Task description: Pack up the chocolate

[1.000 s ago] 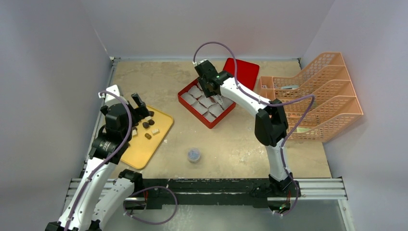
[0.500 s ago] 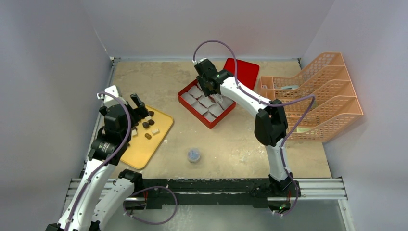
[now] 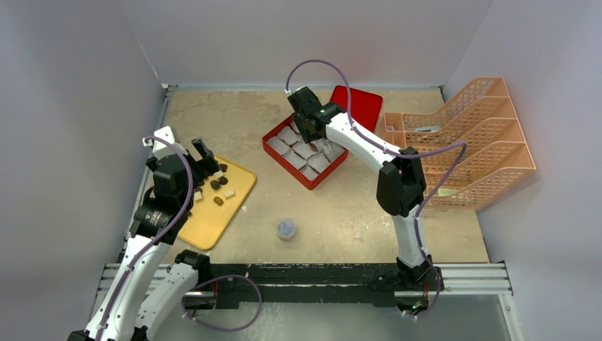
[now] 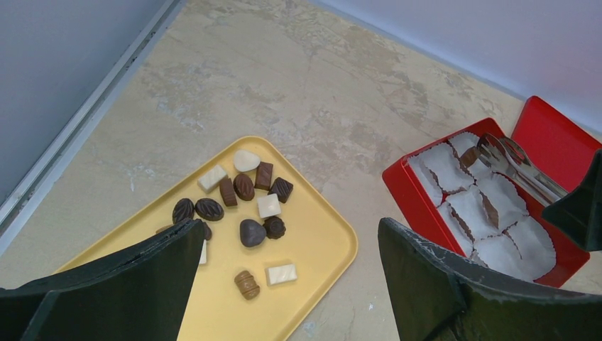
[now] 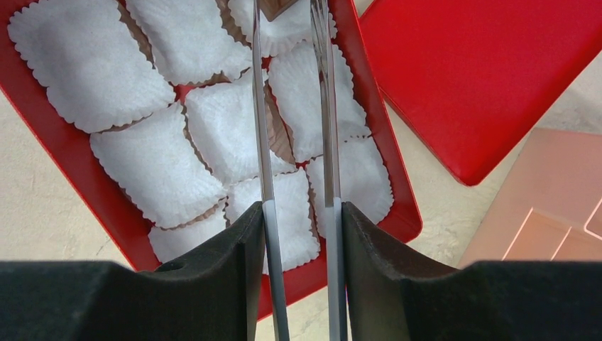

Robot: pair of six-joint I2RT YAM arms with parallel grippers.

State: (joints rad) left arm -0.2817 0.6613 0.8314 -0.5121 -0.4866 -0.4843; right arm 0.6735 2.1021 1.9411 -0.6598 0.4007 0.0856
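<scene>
Several small chocolates (image 4: pixel 245 188), dark brown, tan and white, lie on a yellow tray (image 4: pixel 312 263) at the left (image 3: pixel 206 227). My left gripper (image 4: pixel 287 234) hangs open above the tray with nothing in it. My right gripper (image 5: pixel 302 213) is shut on metal tongs (image 5: pixel 264 142) over the red box (image 5: pixel 64 163) of white paper liners (image 5: pixel 152 167). A brown chocolate piece (image 5: pixel 275 7) shows between the tongs' tips at the far end of the box, partly cut off by the frame edge.
The red lid (image 3: pixel 360 105) lies behind the box. An orange plastic file rack (image 3: pixel 461 142) stands at the right. A small round grey-blue cap (image 3: pixel 286 229) sits on the table near the front middle. Walls close in on the left, back and right.
My right gripper with the tongs has edged slightly toward the far side of the box. The left arm has stayed put.
</scene>
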